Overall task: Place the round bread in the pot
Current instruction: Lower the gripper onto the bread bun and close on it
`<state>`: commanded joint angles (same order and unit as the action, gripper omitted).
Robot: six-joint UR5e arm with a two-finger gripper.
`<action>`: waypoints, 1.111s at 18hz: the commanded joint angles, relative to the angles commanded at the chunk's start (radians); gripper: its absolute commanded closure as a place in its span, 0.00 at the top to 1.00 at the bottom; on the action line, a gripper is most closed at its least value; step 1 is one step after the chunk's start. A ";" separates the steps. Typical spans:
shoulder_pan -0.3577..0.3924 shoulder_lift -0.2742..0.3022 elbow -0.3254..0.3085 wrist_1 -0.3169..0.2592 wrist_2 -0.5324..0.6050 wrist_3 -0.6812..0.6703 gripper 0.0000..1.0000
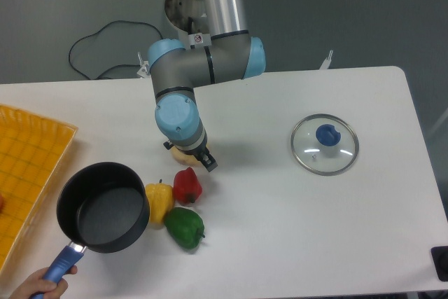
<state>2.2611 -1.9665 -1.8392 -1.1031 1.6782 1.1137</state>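
Here the pincer [189,157] is straddling the round bread [183,156], grip unclear, while the pot [103,206] is held by a person's hand near the desk's [294,229] front-left edge.

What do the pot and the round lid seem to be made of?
The pot looks like metal with a matte black coating: dark walls, a dull grey inside and only a faint sheen on the rim. Its handle looks like blue plastic. The lid seems to be clear glass in a shiny metal rim, since the white table shows through it.
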 joint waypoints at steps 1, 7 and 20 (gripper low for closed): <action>0.000 -0.005 -0.003 0.009 0.000 0.000 0.87; 0.000 -0.012 -0.006 0.028 0.003 0.000 0.67; 0.002 -0.012 -0.012 0.029 0.000 0.003 0.00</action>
<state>2.2626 -1.9788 -1.8515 -1.0738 1.6782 1.1167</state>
